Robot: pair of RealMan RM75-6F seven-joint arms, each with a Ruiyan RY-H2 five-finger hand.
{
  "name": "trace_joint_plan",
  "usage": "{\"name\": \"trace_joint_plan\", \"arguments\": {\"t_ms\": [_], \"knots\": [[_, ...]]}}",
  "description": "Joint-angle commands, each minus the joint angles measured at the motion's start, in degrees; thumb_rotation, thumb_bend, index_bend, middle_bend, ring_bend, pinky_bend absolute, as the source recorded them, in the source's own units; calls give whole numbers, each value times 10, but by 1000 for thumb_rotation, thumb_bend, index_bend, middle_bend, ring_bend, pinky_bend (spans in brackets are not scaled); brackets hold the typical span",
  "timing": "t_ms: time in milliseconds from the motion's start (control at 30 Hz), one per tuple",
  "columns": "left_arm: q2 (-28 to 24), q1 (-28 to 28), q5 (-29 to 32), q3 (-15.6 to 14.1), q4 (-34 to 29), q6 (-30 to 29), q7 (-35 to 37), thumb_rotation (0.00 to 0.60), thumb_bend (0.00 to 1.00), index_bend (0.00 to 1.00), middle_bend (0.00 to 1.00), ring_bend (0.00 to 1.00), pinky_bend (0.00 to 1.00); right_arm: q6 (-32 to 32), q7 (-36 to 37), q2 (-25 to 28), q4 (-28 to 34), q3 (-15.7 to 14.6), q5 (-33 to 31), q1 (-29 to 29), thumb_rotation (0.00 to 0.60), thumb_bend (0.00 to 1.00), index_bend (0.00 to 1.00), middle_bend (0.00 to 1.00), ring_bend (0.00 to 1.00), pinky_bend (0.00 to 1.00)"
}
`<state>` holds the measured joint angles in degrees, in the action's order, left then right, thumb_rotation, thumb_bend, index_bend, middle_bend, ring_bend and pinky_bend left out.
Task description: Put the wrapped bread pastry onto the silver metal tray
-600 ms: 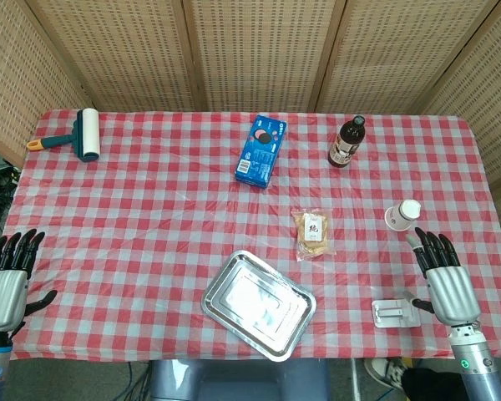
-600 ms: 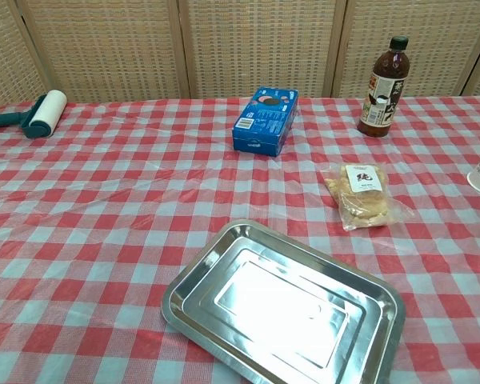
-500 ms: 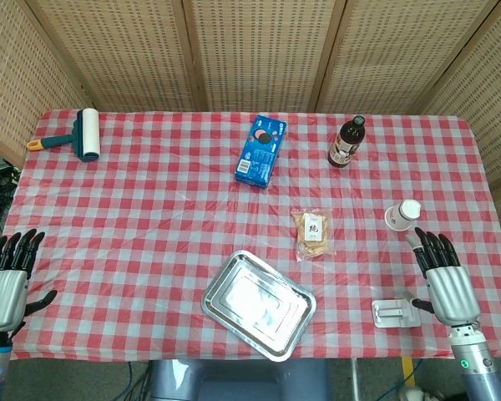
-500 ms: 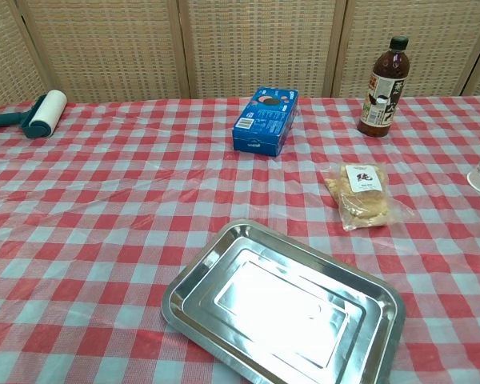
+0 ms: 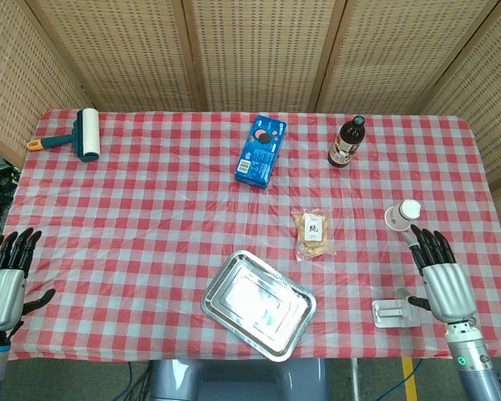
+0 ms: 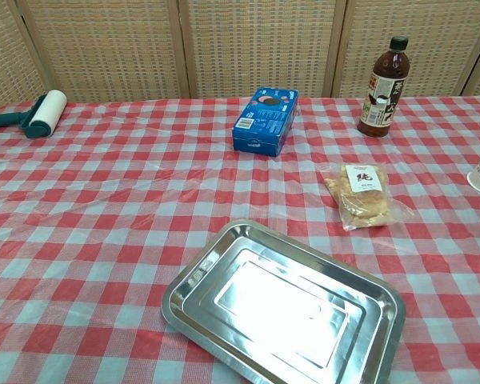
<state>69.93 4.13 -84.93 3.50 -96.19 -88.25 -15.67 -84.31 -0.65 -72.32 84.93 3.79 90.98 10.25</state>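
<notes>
The wrapped bread pastry (image 5: 312, 234) (image 6: 362, 195) lies flat on the checked cloth, right of centre, in clear wrap with a white label. The silver metal tray (image 5: 258, 304) (image 6: 284, 306) sits bare at the front edge, just left of and nearer than the pastry. My right hand (image 5: 440, 278) hovers at the front right with fingers straight and apart, holding nothing, well right of the pastry. My left hand (image 5: 3, 280) is at the front left corner, fingers spread, holding nothing. Neither hand shows in the chest view.
A blue cookie box (image 5: 260, 150) (image 6: 266, 120) and a dark sauce bottle (image 5: 346, 142) (image 6: 383, 77) stand at the back. A paper cup (image 5: 402, 215) lies by my right hand, with a small metal clip (image 5: 394, 314) below it. A lint roller (image 5: 79, 135) (image 6: 34, 115) lies far left.
The right hand sits a touch leftward. The pastry and tray have not moved.
</notes>
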Motion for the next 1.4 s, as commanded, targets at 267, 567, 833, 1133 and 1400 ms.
{"name": "trace_joint_plan", "arguments": {"t_ms": [267, 567, 833, 1133, 1400], "knots": [[5, 4, 7, 6, 9, 2, -8, 600, 43, 0, 0, 0, 0, 79, -37, 21, 69, 40, -19, 68, 600, 89, 0, 0, 0, 0], [-4, 4, 12, 10, 8, 3, 13, 600, 43, 0, 0, 0, 0, 224, -133, -5, 99, 86, -103, 170, 600, 90, 0, 0, 0, 0], [-8, 7, 16, 9, 10, 13, 29, 600, 43, 0, 0, 0, 0, 329, -221, -65, 68, 109, -230, 254, 600, 90, 0, 0, 0, 0], [-10, 10, 25, 10, 12, 23, 38, 600, 43, 0, 0, 0, 0, 370, -278, -96, 30, 103, -335, 302, 600, 90, 0, 0, 0, 0], [-8, 13, 28, 10, 14, 28, 37, 600, 44, 0, 0, 0, 0, 396, -296, -125, -27, 92, -409, 339, 600, 95, 0, 0, 0, 0]]}}
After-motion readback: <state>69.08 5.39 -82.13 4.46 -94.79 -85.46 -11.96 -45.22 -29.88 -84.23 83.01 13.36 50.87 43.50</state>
